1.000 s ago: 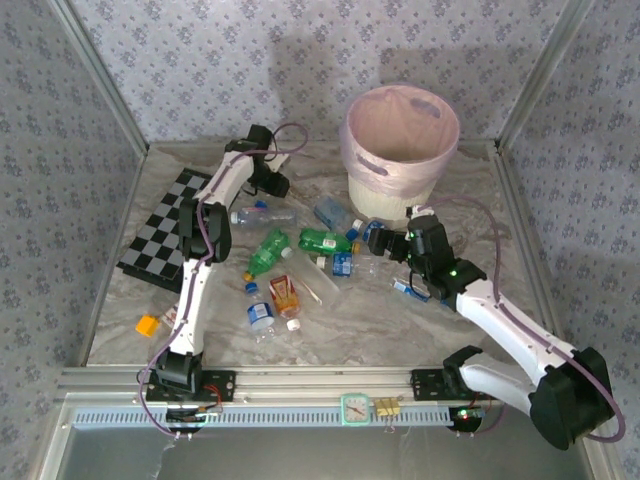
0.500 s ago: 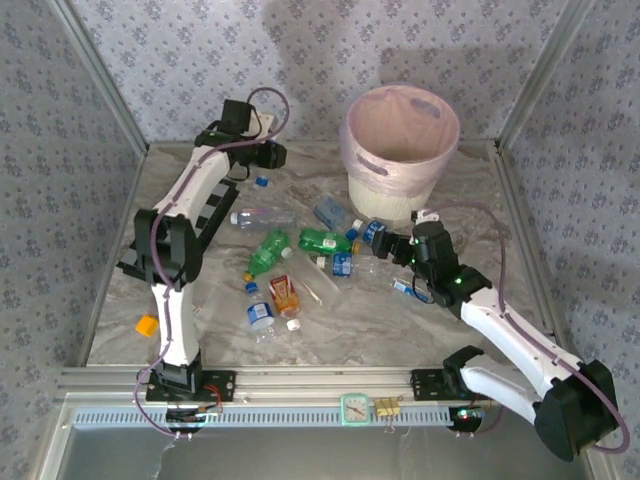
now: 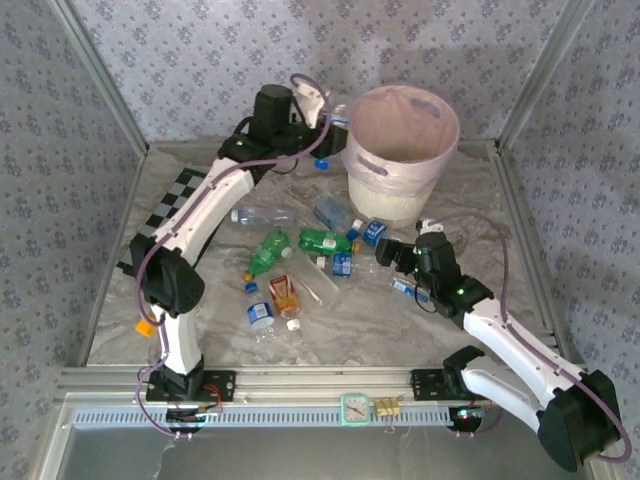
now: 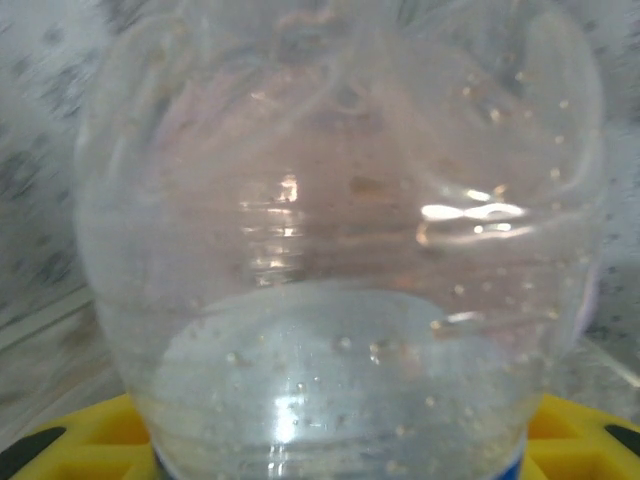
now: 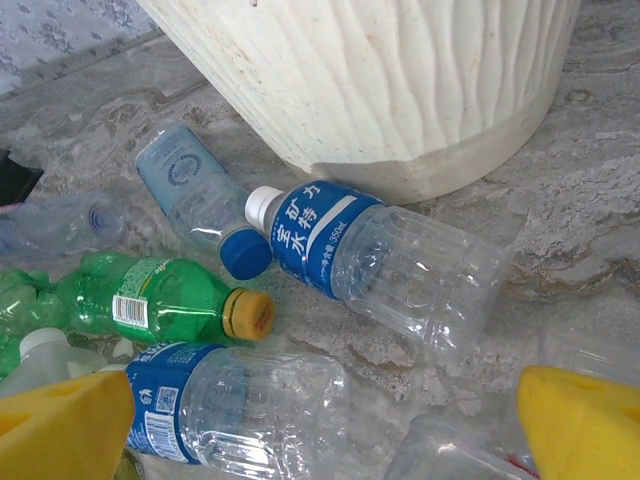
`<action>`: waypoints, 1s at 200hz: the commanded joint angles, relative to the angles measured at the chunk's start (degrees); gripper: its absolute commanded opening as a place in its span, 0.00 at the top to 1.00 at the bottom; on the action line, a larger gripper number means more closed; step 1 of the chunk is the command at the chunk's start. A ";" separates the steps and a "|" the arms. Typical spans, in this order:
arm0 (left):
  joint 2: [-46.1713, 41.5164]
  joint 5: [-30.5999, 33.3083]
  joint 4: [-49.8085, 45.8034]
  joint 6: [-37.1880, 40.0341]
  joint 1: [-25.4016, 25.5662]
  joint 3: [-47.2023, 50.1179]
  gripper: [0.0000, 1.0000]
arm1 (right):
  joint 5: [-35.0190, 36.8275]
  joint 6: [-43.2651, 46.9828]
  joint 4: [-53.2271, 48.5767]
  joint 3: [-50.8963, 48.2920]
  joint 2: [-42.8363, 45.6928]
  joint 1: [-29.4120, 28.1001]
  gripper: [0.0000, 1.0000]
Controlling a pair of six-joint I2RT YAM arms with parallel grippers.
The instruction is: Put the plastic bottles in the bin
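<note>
— What is blurring the view beyond the left gripper?
— A clear bottle between its jaws, sides getting cropped.
— Ahead of the right gripper?
— The bin is getting cut off above.

Lighting's soft and even from overhead, with just a faint shadow on the patterned back wall. The left wrist view is mushy: the clear plastic bottle is way too close, blurred, with white glare spots. The right wrist view looks sharp.

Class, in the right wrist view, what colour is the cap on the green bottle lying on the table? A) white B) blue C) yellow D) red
C: the green bottle, lying on its side, ends in a yellow cap.
</note>
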State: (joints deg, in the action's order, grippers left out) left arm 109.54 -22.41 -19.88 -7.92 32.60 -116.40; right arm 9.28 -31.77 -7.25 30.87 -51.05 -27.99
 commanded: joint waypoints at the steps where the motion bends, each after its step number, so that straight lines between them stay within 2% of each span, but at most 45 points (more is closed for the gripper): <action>1: 4.64 -1.93 4.11 -1.18 2.36 -8.31 0.51 | 1.37 -0.71 1.29 -0.86 1.37 0.49 0.00; 31: 14.87 -2.86 3.08 -4.24 4.63 -22.27 0.51 | 0.42 -0.57 2.04 -1.99 3.40 0.90 0.00; 64: 28.78 -3.82 -0.76 -8.08 5.36 -44.36 0.51 | 0.04 -0.57 2.11 -3.31 6.01 1.09 0.00; 80: 33.27 -3.78 0.02 -9.78 5.37 -50.26 0.50 | 0.04 -0.33 1.70 -3.83 7.42 1.48 0.00; 129: 34.74 -1.34 2.11 -9.51 5.46 -46.98 0.46 | 0.74 0.38 -1.38 -4.93 11.35 2.89 0.00; 142: 34.80 -1.01 1.82 -9.34 5.45 -46.47 0.42 | 0.86 0.47 -2.18 -4.95 12.05 3.50 0.00; 169: 34.47 -0.99 0.70 -9.06 5.47 -46.38 0.26 | 0.44 0.74 -2.98 -4.95 12.64 4.68 0.00; 200: 32.81 -1.57 -0.29 -8.39 5.68 -46.37 0.20 | 0.26 0.20 -4.68 -4.64 12.46 6.00 0.00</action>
State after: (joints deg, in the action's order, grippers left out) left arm 145.21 -23.57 -19.64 -17.10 37.89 -162.56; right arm 9.23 -31.73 -9.28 26.11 -39.03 -22.90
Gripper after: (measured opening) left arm 0.789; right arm 0.998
